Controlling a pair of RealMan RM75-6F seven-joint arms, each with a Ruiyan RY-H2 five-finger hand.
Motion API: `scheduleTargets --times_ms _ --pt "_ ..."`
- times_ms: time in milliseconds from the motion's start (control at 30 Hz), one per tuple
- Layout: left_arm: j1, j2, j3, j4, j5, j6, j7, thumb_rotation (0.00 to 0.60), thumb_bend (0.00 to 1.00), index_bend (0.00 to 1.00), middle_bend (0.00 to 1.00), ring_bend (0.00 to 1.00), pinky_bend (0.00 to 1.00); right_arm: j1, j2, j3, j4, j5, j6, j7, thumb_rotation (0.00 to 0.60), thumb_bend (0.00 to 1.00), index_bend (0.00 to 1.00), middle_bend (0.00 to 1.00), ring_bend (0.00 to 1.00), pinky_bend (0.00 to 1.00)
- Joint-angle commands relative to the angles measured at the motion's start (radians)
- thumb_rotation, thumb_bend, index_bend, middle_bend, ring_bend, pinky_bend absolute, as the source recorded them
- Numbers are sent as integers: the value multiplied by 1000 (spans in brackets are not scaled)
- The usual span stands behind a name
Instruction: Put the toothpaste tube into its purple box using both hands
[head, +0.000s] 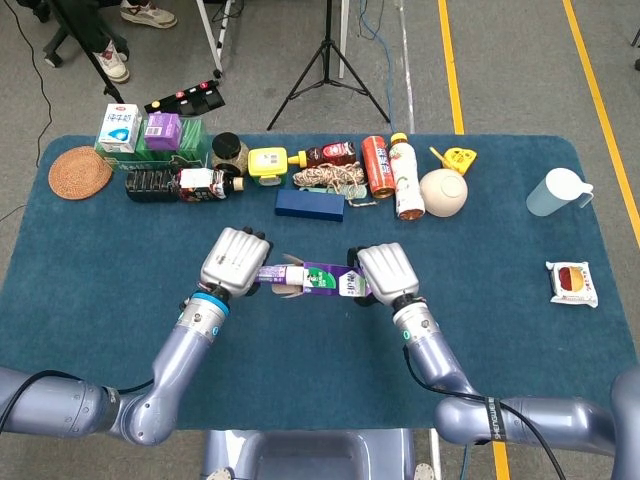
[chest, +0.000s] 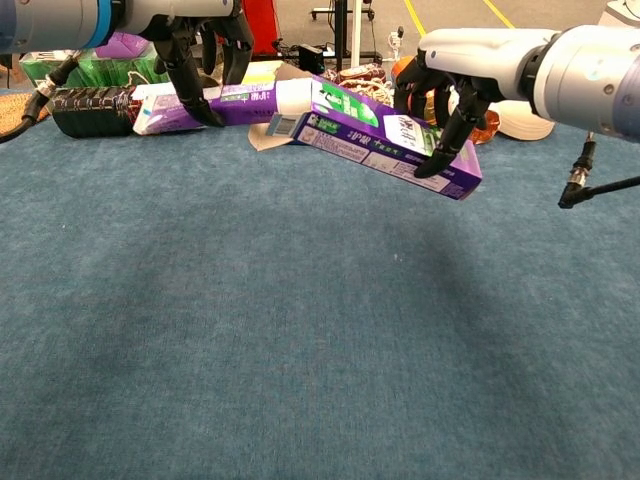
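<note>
My left hand (head: 235, 260) grips the toothpaste tube (chest: 215, 103) near its flat tail end, fingers (chest: 190, 75) wrapped over the top of it, and holds it clear of the blue tabletop (head: 120, 260). My right hand (head: 385, 271) holds the purple box (chest: 390, 140) at its far end, fingers (chest: 450, 125) curled down over the upper face. In the chest view the box tilts, its open end raised toward the tube and its closed end dipping lower to the right. The tube's white cap end (chest: 293, 97) sits right at the open mouth of the box, with a loose flap (chest: 270, 130) hanging below the opening; I cannot tell how far the cap has gone in. From the head view the tube and box lie in one line between my two hands. Along the far edge of the tabletop stand a row of bottles (head: 406, 178), a woven coaster (head: 80, 172) and a clear jug (head: 556, 192).
</note>
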Motion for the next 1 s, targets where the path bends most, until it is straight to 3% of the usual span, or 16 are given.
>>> scheduleTargets --times_ms 33,533,1000 --pt "-9 -6 2 0 -2 11 17 600 267 567 398 334 600 7 -4 -2 0 1 5 -14 600 332 493 540 550 662" --pt "-41 1 49 -9 41 129 175 600 278 584 409 334 597 21 -12 -28 28 -28 39 -79 600 332 492 540 550 662" --pt "-77 -66 63 -12 42 193 298 600 279 594 422 336 597 31 -26 -13 28 1 61 -109 600 332 492 540 551 665"
